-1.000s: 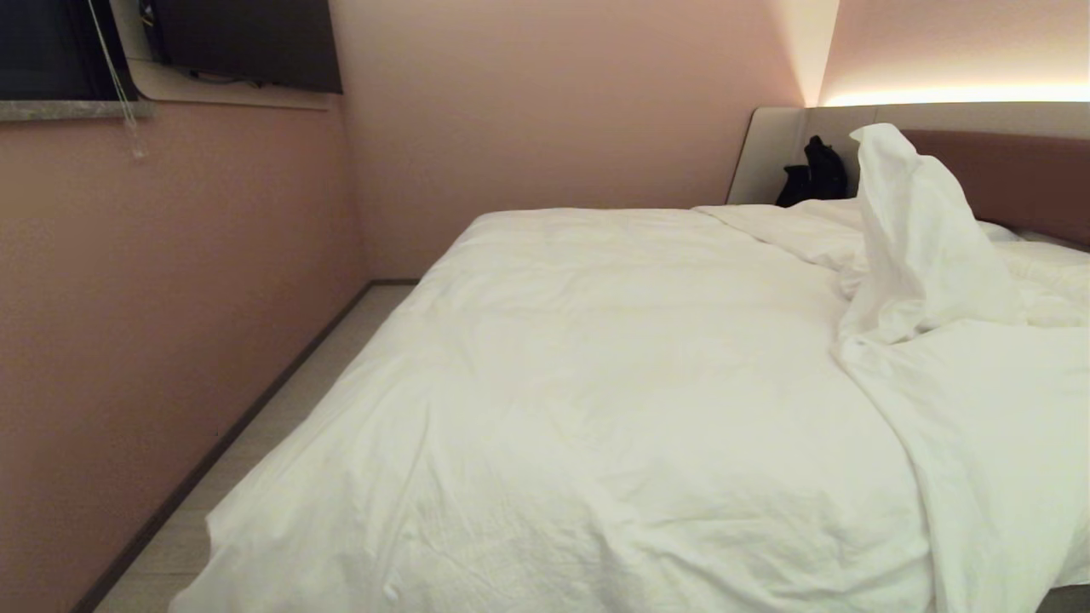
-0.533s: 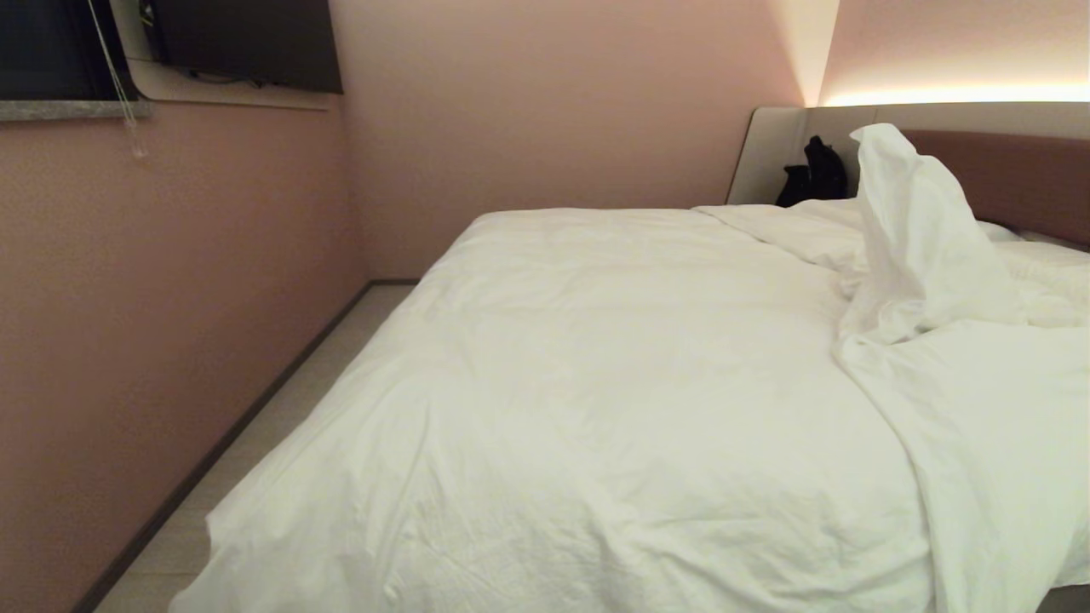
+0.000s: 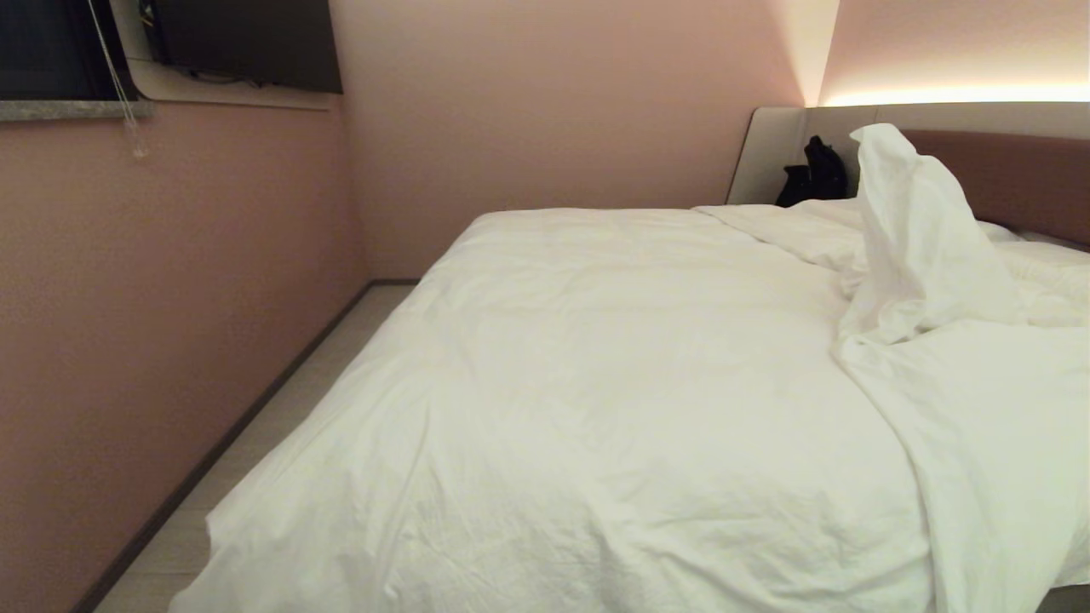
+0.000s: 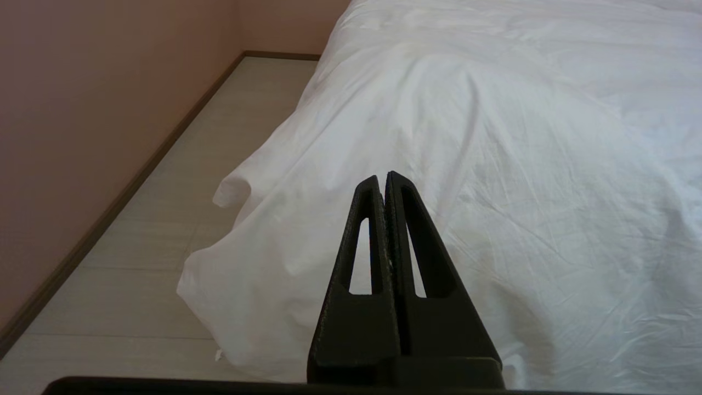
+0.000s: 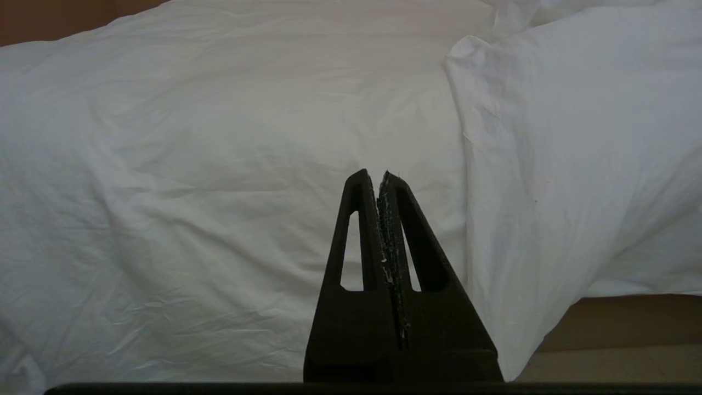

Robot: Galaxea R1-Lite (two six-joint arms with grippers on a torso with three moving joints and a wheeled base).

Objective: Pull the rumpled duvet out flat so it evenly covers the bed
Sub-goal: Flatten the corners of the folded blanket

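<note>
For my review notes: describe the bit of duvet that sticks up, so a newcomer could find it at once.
Start at the brown headboard along the far right of the bed. Just in front of it, the white duvet rises into a tall peak, beside a black bag. It alone stands upright; the rest lies low and creased.

duvet (image 3: 613, 409): plain white | headboard (image 3: 1013, 183): brown, beige surround | wall (image 3: 153, 281): pink | claws: black

Pink walls (image 3: 170, 298), pale floor (image 3: 255, 460), wall television (image 3: 247, 42)
</note>
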